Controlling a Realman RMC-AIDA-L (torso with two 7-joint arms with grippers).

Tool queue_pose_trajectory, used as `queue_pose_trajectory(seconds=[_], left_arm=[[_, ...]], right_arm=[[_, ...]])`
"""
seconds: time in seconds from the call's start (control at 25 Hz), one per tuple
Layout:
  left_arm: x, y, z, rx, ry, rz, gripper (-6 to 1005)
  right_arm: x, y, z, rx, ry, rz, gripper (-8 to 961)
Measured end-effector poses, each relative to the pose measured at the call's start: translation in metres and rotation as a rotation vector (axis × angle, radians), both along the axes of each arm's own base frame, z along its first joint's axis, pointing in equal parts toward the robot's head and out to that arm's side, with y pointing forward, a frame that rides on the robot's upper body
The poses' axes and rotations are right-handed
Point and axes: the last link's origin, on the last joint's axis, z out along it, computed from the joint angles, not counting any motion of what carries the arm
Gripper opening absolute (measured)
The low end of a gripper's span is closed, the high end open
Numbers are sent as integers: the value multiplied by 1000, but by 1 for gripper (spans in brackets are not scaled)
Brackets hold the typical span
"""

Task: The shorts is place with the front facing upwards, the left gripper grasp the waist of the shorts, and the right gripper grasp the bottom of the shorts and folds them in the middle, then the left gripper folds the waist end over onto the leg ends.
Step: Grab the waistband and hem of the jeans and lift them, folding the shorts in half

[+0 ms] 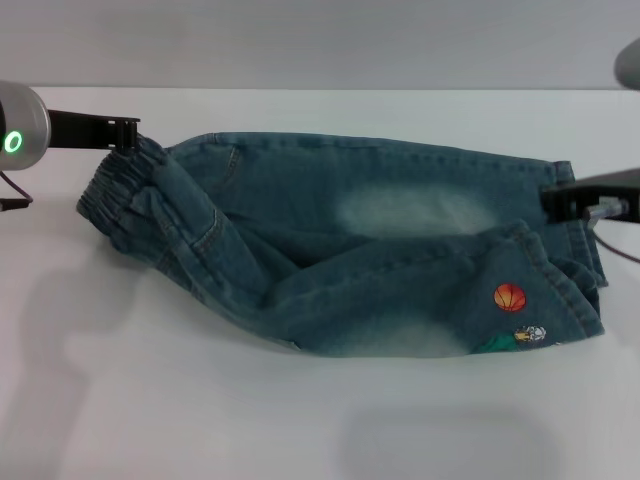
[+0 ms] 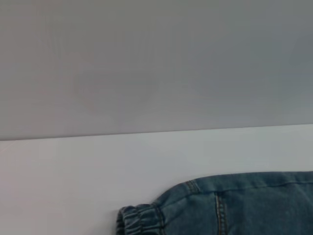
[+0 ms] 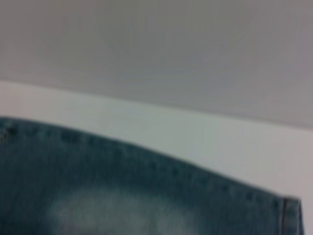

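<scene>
Shorts (image 1: 340,250) between left gripper (image 1: 128,135), right gripper (image 1: 552,198)

Blue-green denim shorts (image 1: 340,250), pale faded patches, orange ball patch (image 1: 510,297).

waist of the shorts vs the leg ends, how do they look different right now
The waist of the shorts is gathered and ruffled, on the robot's left by the left gripper; the leg ends are flat, stitched hems on the right by the right gripper. The waist is narrower. Both are blue-green denim lying on the white table.
</scene>
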Motion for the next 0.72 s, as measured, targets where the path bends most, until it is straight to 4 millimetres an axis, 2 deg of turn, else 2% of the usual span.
queue_pose_trajectory(seconds=[0.08, 0.36, 0.56, 0.72], left_arm=[[1, 0, -1, -7, 2, -3, 28], [-2, -2, -5, -22, 4, 6, 29], [-2, -3, -8, -33, 5, 8, 29], [-1, -3, -10, -39, 6, 5, 28]], right_arm=[[2, -1, -3, -7, 5, -29, 34], [12, -7, 4, 31, 34, -105, 176], [24, -7, 2, 34, 37, -154, 402], [27, -6, -1, 25, 33, -162, 425]])
